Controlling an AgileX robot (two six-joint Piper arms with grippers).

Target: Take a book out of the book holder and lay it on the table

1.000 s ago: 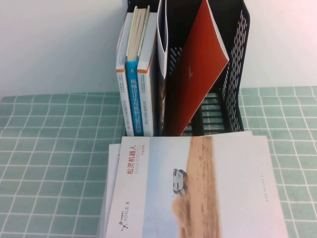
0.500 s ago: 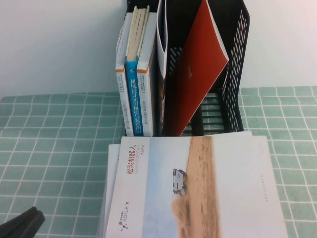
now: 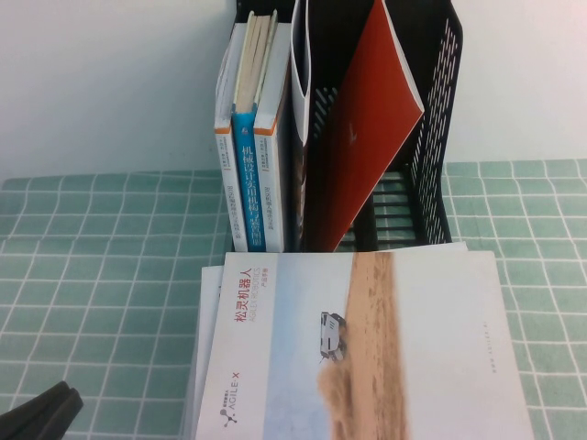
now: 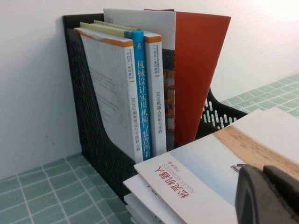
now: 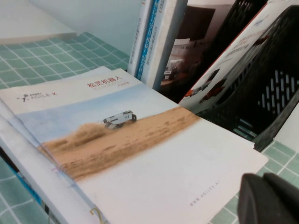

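Note:
A white-covered book (image 3: 367,348) with a sandy band and a small car lies flat on a stack of like copies on the table (image 3: 92,275), just in front of the black book holder (image 3: 431,137). In the holder a red-covered book (image 3: 367,137) leans in the right slot. My left gripper (image 3: 41,412) is high at the near left corner, shut and holding nothing; it (image 4: 268,196) hovers over the bare cloth left of the stack. My right gripper (image 5: 271,200) is shut and empty beside the book's (image 5: 140,154) corner; the high view does not show it.
Blue and orange-and-white spined books (image 3: 248,183) stand upright in the holder's left part. A white wall rises right behind the holder. Green gridded cloth lies bare to the left and right of the stack.
The left gripper has come into the high view at the near left corner. The books and the holder have not moved.

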